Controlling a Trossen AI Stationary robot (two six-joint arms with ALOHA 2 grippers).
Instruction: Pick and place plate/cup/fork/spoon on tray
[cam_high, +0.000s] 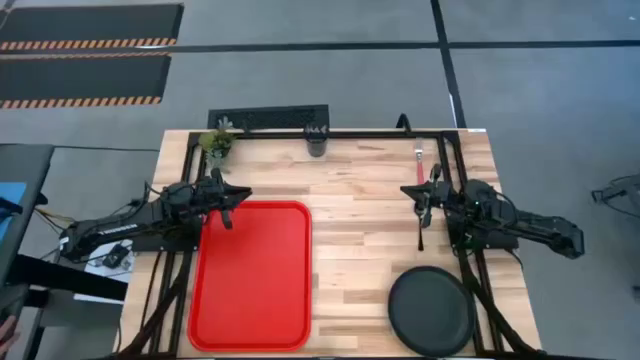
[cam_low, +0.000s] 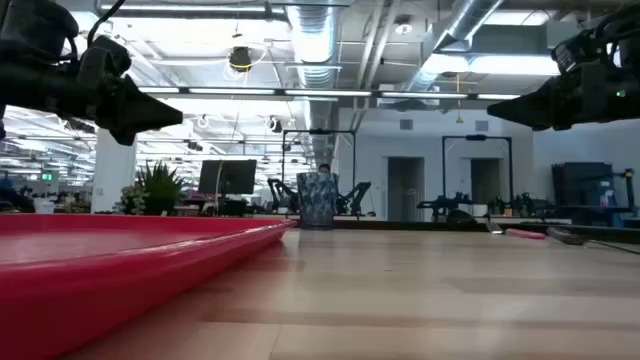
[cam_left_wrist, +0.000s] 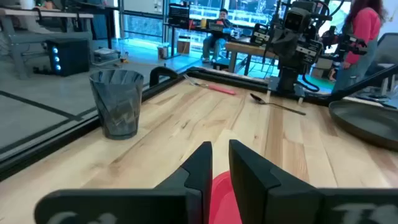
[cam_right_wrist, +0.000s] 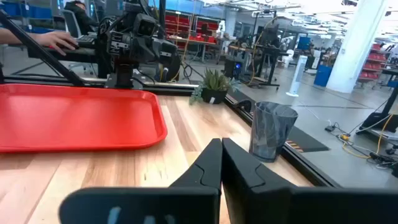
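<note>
The red tray (cam_high: 250, 275) lies at the near left. The black plate (cam_high: 430, 310) lies flat at the near right. The dark cup (cam_high: 317, 140) stands upright at the far edge, middle. The red-handled fork (cam_high: 420, 165) lies at the far right. The dark spoon (cam_high: 420, 232) lies just nearer than it. My left gripper (cam_high: 228, 205) hovers over the tray's far left corner, its fingers (cam_left_wrist: 205, 165) all but together, holding nothing. My right gripper (cam_high: 422, 200) hovers between fork and spoon, shut and empty (cam_right_wrist: 221, 162).
A small green potted plant (cam_high: 217, 143) stands at the far left, next to the left arm. A black frame rail (cam_high: 330, 132) runs along the far edge. Bare wood lies between tray and plate. People sit and stand in the room beyond the table.
</note>
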